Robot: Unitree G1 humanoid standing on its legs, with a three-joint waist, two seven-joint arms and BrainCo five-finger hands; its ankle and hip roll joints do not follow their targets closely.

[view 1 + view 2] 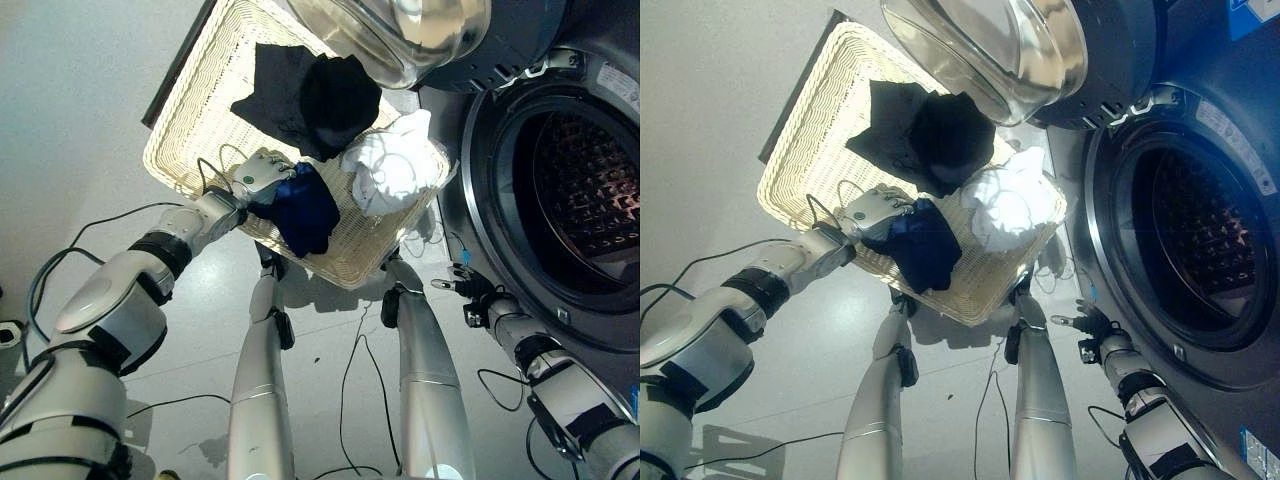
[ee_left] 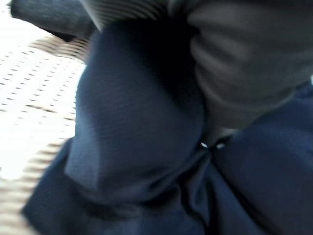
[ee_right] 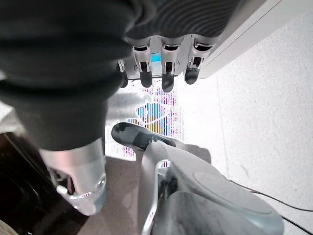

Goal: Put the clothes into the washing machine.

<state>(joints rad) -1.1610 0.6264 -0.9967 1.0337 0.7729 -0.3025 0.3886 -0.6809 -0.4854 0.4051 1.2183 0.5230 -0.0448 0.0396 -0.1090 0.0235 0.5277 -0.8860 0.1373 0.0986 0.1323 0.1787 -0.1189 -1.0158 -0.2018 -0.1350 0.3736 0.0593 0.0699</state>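
A pale cream woven wicker laundry basket (image 1: 190, 110), rectangular and shallow, lies on a dark stand just beside the dark grey front-loading washing machine (image 1: 610, 90). The machine's round door with its clear domed glass (image 1: 400, 30) stands swung open above the basket's far corner, and the perforated metal drum (image 1: 585, 190) shows through the open porthole.

Three pieces of clothing lie in the basket. A crumpled black garment (image 1: 310, 95) sits in the middle toward the far end. A bunched white garment (image 1: 390, 165) rests at the edge nearest the machine. A dark navy blue cloth (image 1: 305, 205) lies at the near edge, part of it draped over the rim.

The left hand (image 1: 262, 177) is on the navy cloth at its basket side; in the left wrist view the blue fabric bunches up right against the hand's dark cover, but whether the fingers pinch it I cannot tell (they are hidden by the cloth).

The right hand (image 1: 1090, 322) hangs low in front of the machine, near the lower edge of the porthole, holding nothing; its fingers (image 3: 167, 78) are straight and relaxed.

A small label strip on the machine's upper front is too small to read.
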